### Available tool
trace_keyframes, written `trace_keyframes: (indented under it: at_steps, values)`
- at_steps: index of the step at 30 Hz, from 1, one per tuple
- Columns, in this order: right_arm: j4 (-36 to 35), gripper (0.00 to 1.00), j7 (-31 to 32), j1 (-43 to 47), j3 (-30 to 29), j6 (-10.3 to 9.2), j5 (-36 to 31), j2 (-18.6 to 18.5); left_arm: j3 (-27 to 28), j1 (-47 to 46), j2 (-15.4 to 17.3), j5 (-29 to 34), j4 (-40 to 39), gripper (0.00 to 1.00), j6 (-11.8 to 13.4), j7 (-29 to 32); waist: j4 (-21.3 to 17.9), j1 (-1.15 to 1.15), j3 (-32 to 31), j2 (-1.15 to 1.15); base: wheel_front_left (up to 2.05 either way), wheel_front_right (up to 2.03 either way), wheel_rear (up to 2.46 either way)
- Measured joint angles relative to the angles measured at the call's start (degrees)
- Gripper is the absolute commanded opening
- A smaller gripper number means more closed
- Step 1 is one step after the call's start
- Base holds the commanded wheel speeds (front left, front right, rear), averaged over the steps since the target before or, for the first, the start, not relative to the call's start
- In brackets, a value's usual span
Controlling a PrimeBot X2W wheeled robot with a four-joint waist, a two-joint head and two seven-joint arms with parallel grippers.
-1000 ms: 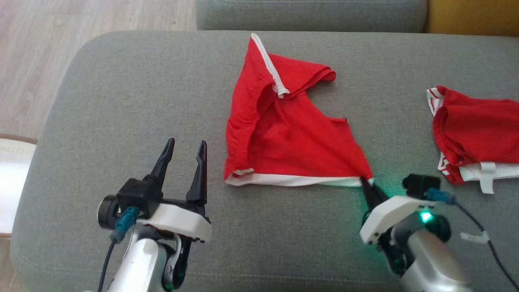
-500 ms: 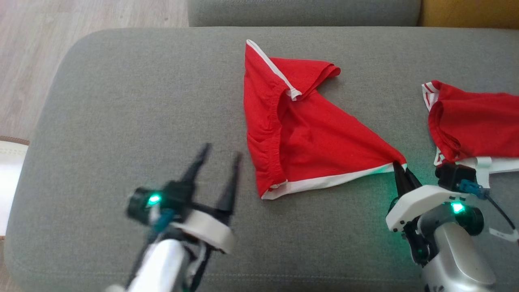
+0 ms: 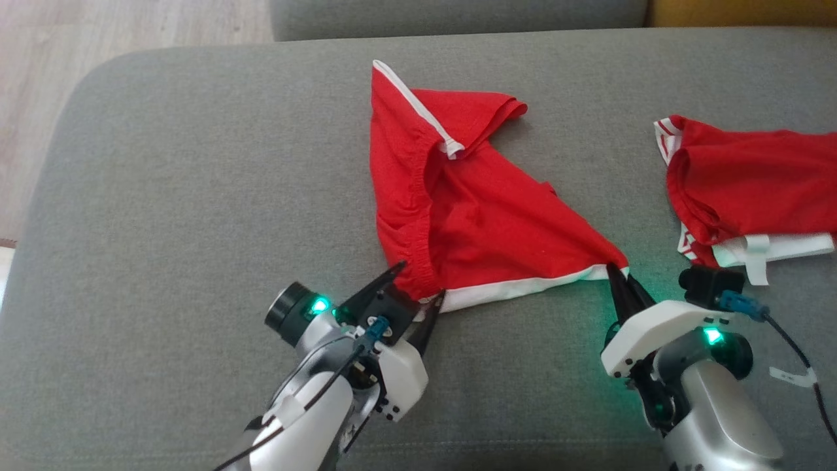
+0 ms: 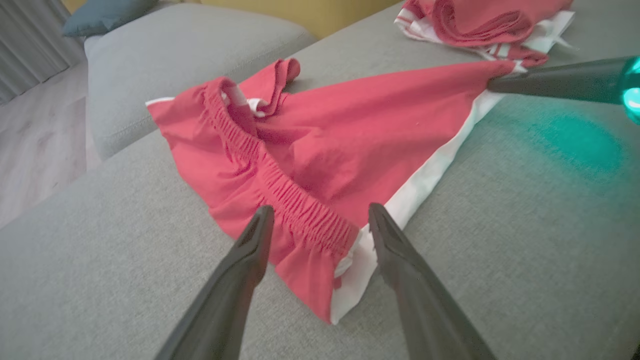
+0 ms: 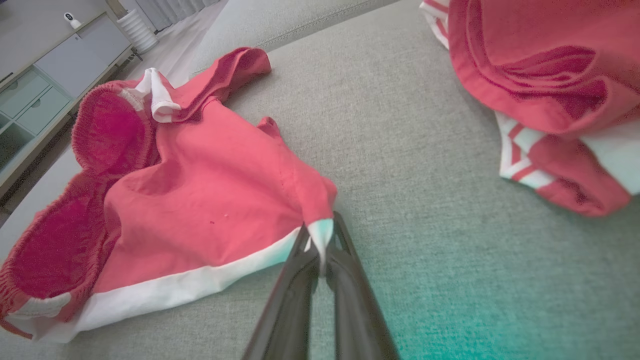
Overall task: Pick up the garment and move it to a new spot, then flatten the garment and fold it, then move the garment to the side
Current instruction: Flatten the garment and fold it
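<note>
Garment (image 3: 484,216) corner sits pinched in right jaws; left jaws gape astride its waistband end.

right gripper (image 5: 320,245) pinching white-trimmed corner of red garment (image 5: 200,190).

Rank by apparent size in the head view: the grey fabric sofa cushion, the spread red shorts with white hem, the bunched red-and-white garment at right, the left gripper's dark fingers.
1. grey fabric sofa cushion
2. spread red shorts with white hem
3. bunched red-and-white garment (cropped by the frame, so unsure)
4. left gripper's dark fingers
</note>
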Motion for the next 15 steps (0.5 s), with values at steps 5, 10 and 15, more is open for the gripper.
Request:
trace_keyframes:
  at_steps: [5, 10, 15]
  values:
    - [0.5, 0.0, 0.0, -0.4, 1.7, 0.0, 1.1, 0.0, -1.0, -1.4, 0.0, -2.7, 2.1, 1.0, 4.7, 1.6, -1.2, 0.0, 0.5, 0.0, 0.0, 0.0, 0.0]
    - [1.0, 0.0, -0.5, -1.6, 3.7, 0.0, 1.9, 0.0, -3.5, -4.9, 0.0, -8.2, 3.1, 1.0, 7.8, 2.4, -2.4, 0.0, 0.9, 0.0, 0.0, 0.0, 0.0]
    - [1.8, 0.0, -1.0, -2.4, 5.0, 0.0, 2.7, 0.0, -6.2, -7.1, -0.1, -10.6, 6.3, 1.0, 10.6, 5.7, -3.1, 0.0, 1.2, 0.0, 0.0, 0.0, 0.0]
